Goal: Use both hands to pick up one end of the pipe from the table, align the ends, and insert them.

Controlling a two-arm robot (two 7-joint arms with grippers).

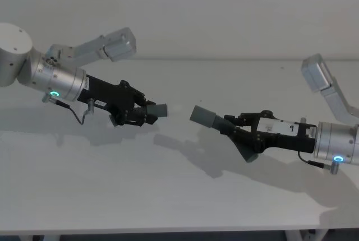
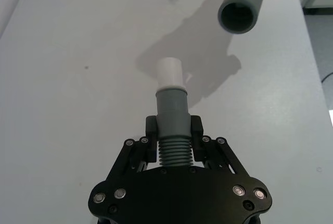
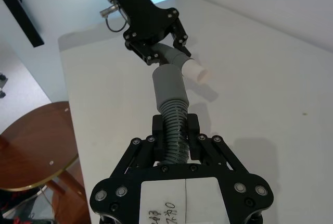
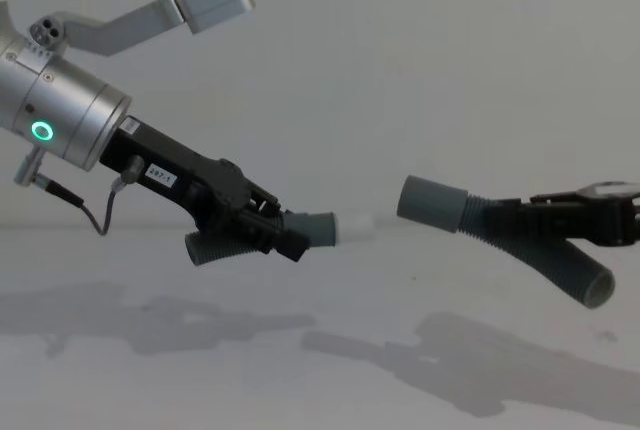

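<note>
Two pipe pieces are up off the table: left gripper clamped on the white-tipped piece, right gripper clamped on the wide-collared piece. Collars face each other, apart.

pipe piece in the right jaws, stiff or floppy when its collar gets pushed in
The right pipe piece probably flexes slightly: its ribbed body already curves. The right gripper clamps the ribs just behind the smooth collar, so it likely stays steady.
</note>
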